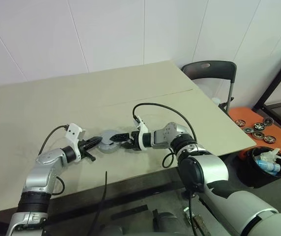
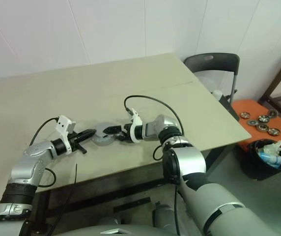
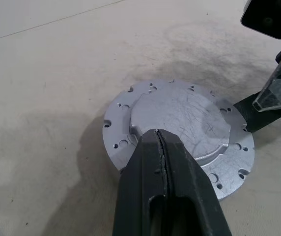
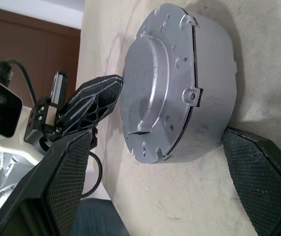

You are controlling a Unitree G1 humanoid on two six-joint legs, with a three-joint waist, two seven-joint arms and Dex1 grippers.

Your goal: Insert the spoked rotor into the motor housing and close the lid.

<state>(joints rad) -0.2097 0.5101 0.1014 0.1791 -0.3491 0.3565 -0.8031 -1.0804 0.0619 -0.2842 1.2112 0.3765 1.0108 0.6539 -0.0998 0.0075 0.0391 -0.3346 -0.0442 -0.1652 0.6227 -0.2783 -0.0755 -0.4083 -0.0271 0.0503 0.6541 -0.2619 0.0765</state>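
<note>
- Currently the motor housing (image 1: 112,141) sits on the table (image 1: 57,108), near its front edge, lid (image 4: 153,83) down flat on top.
- Left gripper (image 3: 156,135): fingers pressed together, empty, tips at the lid's rim.
- Right gripper (image 1: 124,140): jaws spread wide either side of the housing, gripping nothing.

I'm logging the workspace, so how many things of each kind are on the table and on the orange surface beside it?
Motor housing, lid shut on top, on the table: 1
Small dark-rimmed wheels on the orange surface: 6
Total: 7
</note>
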